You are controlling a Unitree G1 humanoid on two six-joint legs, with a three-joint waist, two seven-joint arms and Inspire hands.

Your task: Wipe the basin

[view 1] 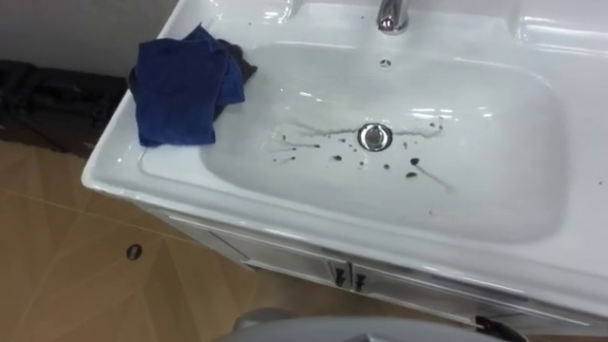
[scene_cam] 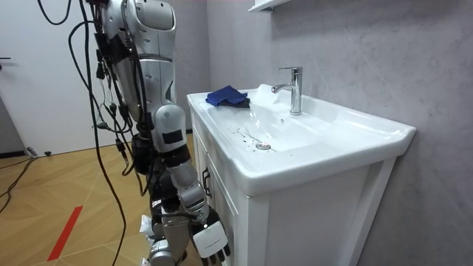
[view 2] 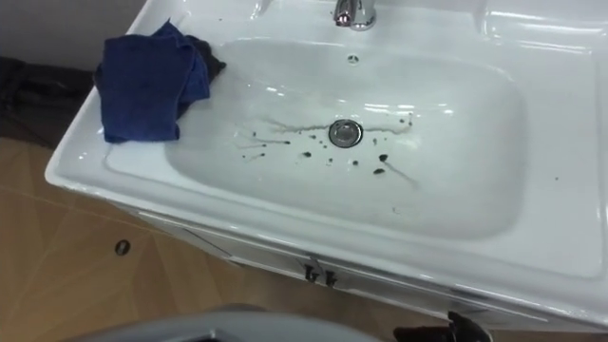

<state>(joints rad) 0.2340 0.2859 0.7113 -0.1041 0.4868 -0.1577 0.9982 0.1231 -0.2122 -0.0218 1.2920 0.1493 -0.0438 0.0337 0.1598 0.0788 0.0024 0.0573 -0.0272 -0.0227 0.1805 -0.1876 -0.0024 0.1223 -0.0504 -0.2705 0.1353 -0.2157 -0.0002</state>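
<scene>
My right hand (scene_cam: 210, 239) hangs by cabinet (scene_cam: 318, 214), grip: cannot tell. Blue cloth (view 1: 180, 90) on basin (view 1: 114, 166) back-left corner; clumsy grab could knock it off edge.

A bathroom (home or mock-up, hard to say); a white ceramic basin (view 1: 313, 217) with a drain (view 1: 374, 137) tops a white cabinet (scene_cam: 260, 229) just beside the robot's right hand (scene_cam: 211, 240); a chrome tap (scene_cam: 295, 89) rises above and beyond that hand, against a grey plaster wall (scene_cam: 369, 59); wood-pattern floor (scene_cam: 66, 185) lies beneath it.
</scene>
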